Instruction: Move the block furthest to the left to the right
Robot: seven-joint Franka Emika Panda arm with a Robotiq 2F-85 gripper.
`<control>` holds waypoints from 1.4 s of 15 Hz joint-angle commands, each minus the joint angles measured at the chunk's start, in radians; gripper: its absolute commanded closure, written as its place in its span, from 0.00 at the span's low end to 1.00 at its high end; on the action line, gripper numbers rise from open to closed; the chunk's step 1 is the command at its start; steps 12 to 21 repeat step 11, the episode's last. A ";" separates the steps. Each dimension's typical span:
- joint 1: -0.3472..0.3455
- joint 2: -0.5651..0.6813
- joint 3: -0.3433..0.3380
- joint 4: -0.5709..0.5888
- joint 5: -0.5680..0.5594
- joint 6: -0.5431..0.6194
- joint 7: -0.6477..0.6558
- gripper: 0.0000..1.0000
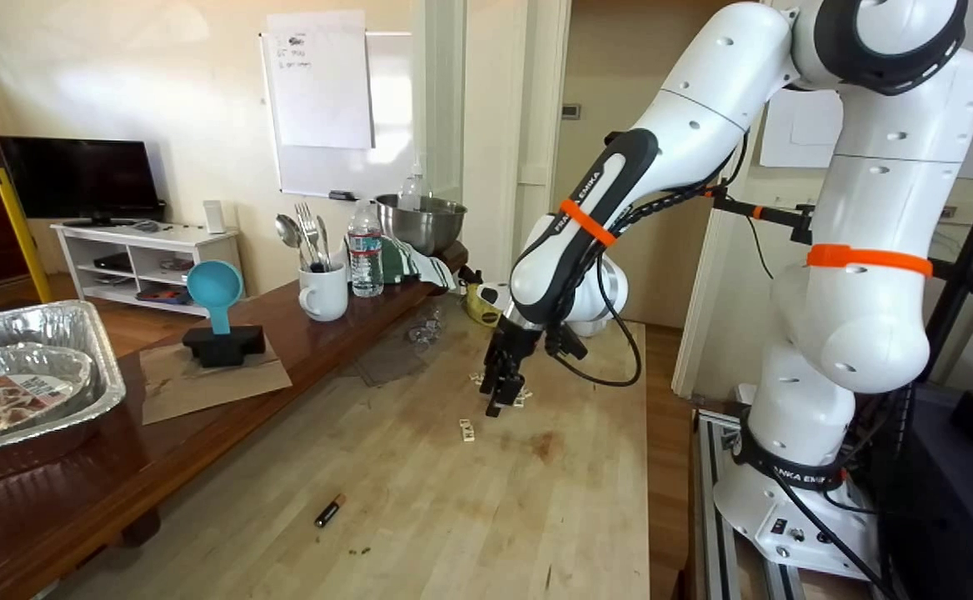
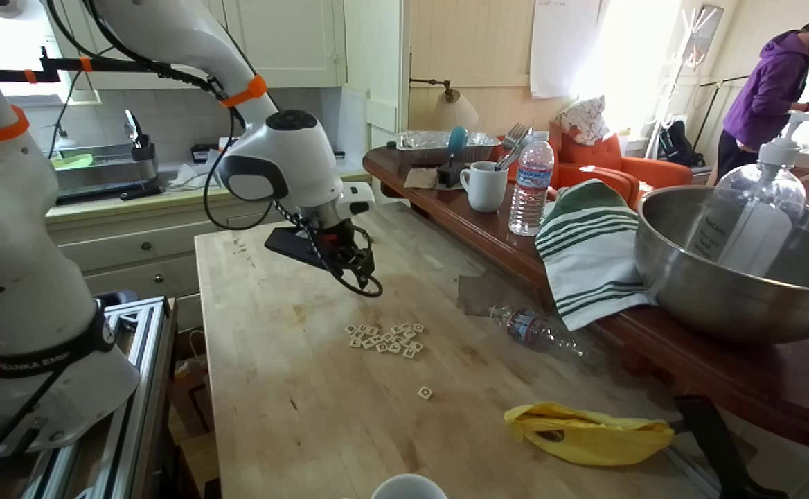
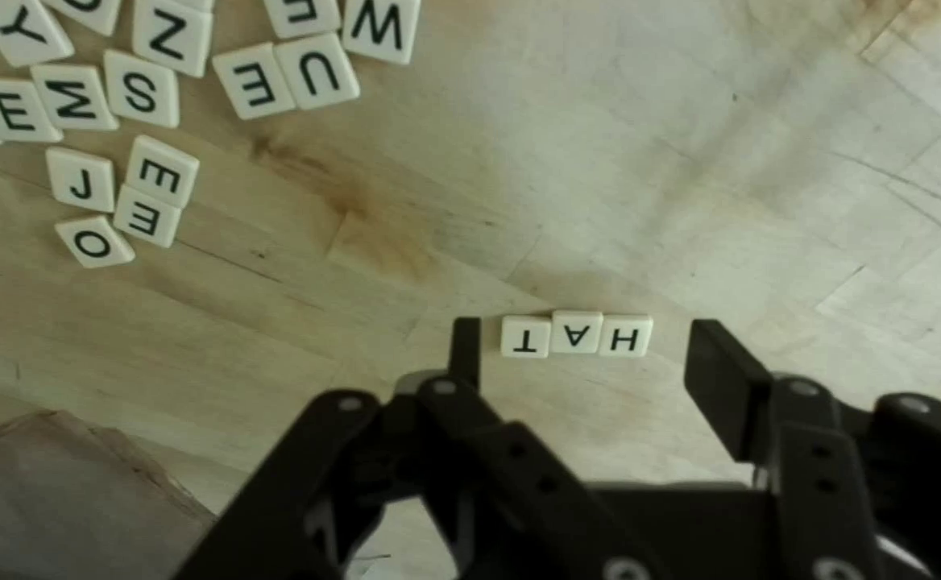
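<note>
above grainy wood (image 3: pixel 599 177) bearing flat square tiles (image 3: pixel 577 332), blocky black fingers (image 3: pixel 727 388) gape wide.

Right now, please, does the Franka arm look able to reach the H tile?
Probably yes: in the wrist view the H tile appears between the open jaws, uncovered, though the A tile beside it may hinder gripping it alone.
</note>
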 commanded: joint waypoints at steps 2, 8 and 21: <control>0.008 0.023 0.013 0.025 -0.030 -0.025 0.028 0.00; 0.008 0.023 0.024 0.024 -0.029 -0.001 0.030 0.00; 0.007 0.024 0.024 0.024 -0.031 -0.001 0.032 0.00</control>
